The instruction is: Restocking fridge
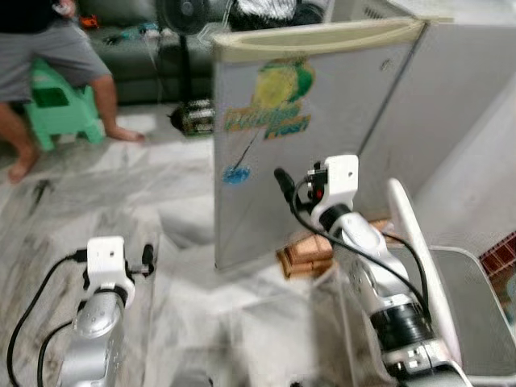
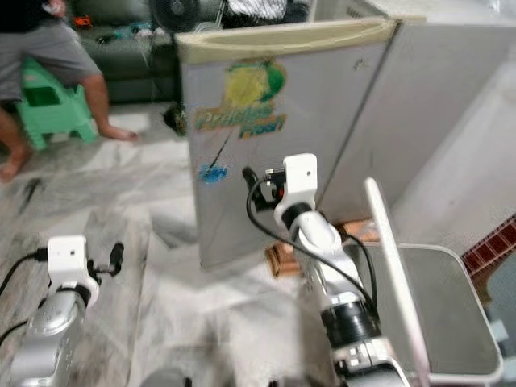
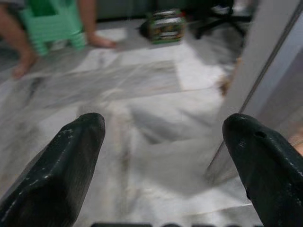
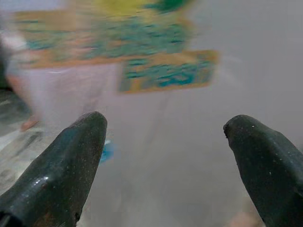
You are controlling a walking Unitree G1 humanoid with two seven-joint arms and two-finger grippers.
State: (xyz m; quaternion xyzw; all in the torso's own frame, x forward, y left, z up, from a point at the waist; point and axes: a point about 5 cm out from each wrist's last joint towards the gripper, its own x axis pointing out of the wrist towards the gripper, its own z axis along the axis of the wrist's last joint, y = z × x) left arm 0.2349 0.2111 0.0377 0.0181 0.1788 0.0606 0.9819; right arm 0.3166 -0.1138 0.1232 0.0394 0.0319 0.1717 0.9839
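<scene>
We face a small grey fridge [image 1: 322,121] standing on a marble floor [image 1: 161,242], its door open and carrying a yellow and green sticker [image 1: 270,101] with a small blue one [image 1: 235,173] lower down. The door's top edge has a cream trim, and the head views are slightly blurred.

Our right tool [image 4: 165,156] is raised in front of the door, close to its face, below the yellow and green sticker. Its two black fingers [image 4: 61,165] are spread wide with nothing between them; through the gap the right wrist view shows the door and both stickers. The arm comes up from the lower right with a black cable looping along it.

Our left tool [image 3: 165,156] sits low on the left over the floor, well apart from the fridge. Its fingers [image 3: 66,161] are also spread wide and empty, with the fridge's lower corner just past one fingertip.

Brown cartons [image 1: 306,254] lie on the floor at the foot of the fridge, beside the right arm. A white bin [image 1: 476,322] stands at the lower right. At the back left a person [image 1: 48,56] in grey shorts sits on a green stool [image 1: 60,109], bare feet on the floor, and a black fan [image 1: 185,24] stands behind the fridge.
</scene>
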